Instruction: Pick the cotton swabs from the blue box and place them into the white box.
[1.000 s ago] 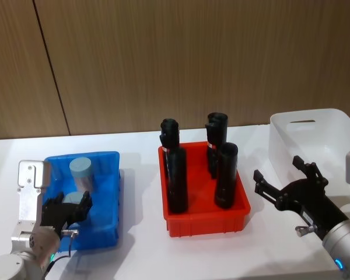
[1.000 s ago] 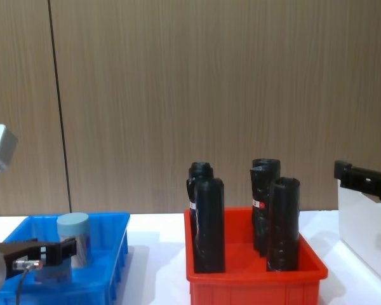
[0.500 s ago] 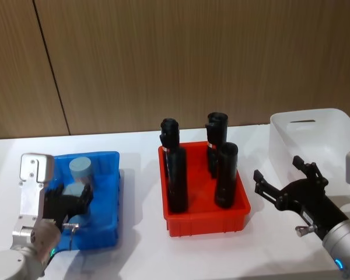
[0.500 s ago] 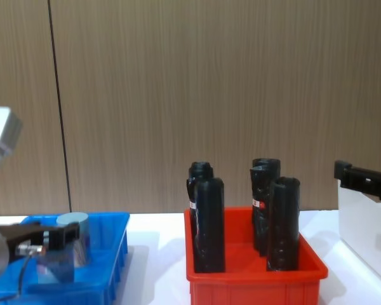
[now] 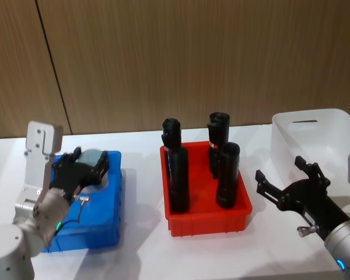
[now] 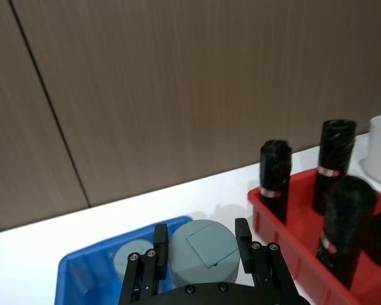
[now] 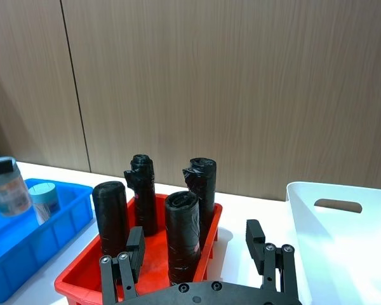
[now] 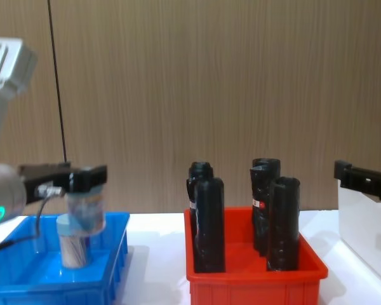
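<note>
My left gripper [image 5: 86,169] is shut on a cotton swab jar [image 5: 93,157] with a pale blue lid and holds it lifted above the blue box [image 5: 108,230]. In the chest view the held jar [image 8: 86,210] hangs just above a second jar [image 8: 72,249] that stands inside the blue box [image 8: 111,267]. The left wrist view shows the held jar [image 6: 203,259] between the fingers and the other jar [image 6: 132,257] beside it. The white box [image 5: 315,137] stands at the far right. In front of it, low over the table, my right gripper [image 5: 280,175] is open and holds nothing.
A red bin [image 5: 207,219] with several rolls of black plastic bags stands in the middle, between the blue box and the white box. The wood-panelled wall runs close behind the table. Bare white tabletop lies in front of the bins.
My left gripper has risen and moved back with the cotton swab jar, lifting it out of the blue box. The right arm has not moved.
</note>
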Robot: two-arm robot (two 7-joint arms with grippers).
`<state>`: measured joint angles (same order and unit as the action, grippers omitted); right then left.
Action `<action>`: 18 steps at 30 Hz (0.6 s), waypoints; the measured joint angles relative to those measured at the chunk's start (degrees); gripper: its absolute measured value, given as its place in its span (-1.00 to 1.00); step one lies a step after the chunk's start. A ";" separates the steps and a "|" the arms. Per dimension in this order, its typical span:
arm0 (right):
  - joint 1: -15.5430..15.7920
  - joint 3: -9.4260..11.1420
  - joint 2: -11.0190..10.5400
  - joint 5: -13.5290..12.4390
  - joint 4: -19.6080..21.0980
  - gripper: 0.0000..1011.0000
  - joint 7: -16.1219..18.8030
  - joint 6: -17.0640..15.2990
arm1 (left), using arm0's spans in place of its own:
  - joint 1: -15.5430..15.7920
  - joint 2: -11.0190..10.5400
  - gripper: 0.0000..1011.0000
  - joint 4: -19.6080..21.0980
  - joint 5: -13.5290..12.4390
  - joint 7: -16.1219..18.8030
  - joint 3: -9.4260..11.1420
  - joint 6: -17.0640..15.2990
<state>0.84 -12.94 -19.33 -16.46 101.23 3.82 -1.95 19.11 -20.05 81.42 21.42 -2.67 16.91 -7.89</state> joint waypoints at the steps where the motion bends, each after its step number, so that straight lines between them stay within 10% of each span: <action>1: 0.00 0.00 0.00 0.00 0.00 0.98 0.00 0.00 | 0.18 -0.02 0.27 0.36 0.04 -0.50 -0.07 -0.17; 18: 0.00 0.00 0.00 0.00 0.00 0.98 0.00 0.00 | 4.50 0.16 0.27 4.31 2.33 -12.69 -0.74 -8.27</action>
<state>0.84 -12.94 -19.33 -16.46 101.23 3.83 -1.95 23.61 -19.90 85.73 23.76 -15.36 16.17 -16.16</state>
